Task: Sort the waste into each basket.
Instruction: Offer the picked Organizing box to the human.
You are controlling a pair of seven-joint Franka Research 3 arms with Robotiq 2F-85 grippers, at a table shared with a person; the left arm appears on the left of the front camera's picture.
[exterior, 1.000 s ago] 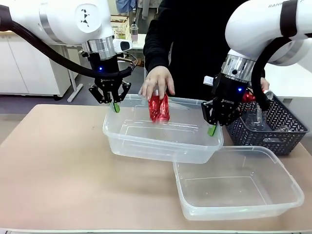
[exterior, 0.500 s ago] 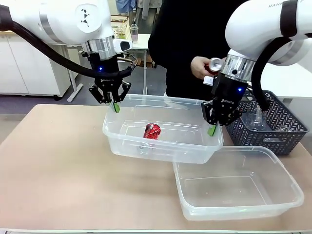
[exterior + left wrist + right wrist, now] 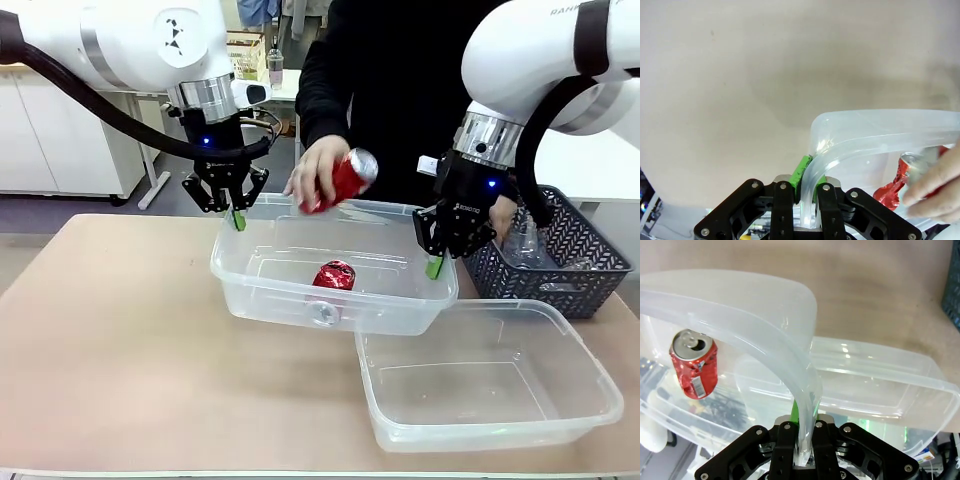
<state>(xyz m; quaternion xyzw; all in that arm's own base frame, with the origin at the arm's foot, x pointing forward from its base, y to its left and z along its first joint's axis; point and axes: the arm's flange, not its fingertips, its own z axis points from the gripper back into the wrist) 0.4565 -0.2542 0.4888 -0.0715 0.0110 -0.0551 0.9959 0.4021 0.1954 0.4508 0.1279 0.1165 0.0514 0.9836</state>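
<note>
**Front view.** The left gripper [image 3: 236, 217] is clamped tight on the far-left corner rim of the far tub [image 3: 270, 296]. The right gripper [image 3: 436, 262] is closed the same way on that tub's right rim. A crushed can [image 3: 334, 274], red, lies on the tub's floor near the middle. Above the tub's far edge a person's hand [image 3: 314, 176] holds a second can [image 3: 348, 176], red with its silver end tipped up and to the right. No brand can be read on either can. The near tub [image 3: 400, 420] sits on the table [image 3: 110, 330], touching the far tub's front right corner. To the right stands a dark mesh basket [image 3: 585, 282] with clear bottles [image 3: 525, 246] inside. The small white print on the right gripper's body and the lettering at the top edge of that arm are too small or too cut off to read.

**Left wrist view.** The green pads [image 3: 801, 169] pinch the far tub's rounded corner rim [image 3: 875, 119], with no gap. A red can with a silver end [image 3: 901, 176] shows beside the blurred hand [image 3: 936, 181]; which can it is cannot be told.

**Right wrist view.** The right gripper [image 3: 803, 426] is shut on the far tub's rim [image 3: 740, 312]. Seen through the tub's open top, the crushed can [image 3: 693, 366] shows its silver top and pull tab. It carries a white patch of fine print, which is illegible. The near tub [image 3: 880, 385] lies beyond, and an edge of the basket [image 3: 953, 290] is at the upper right.
</note>
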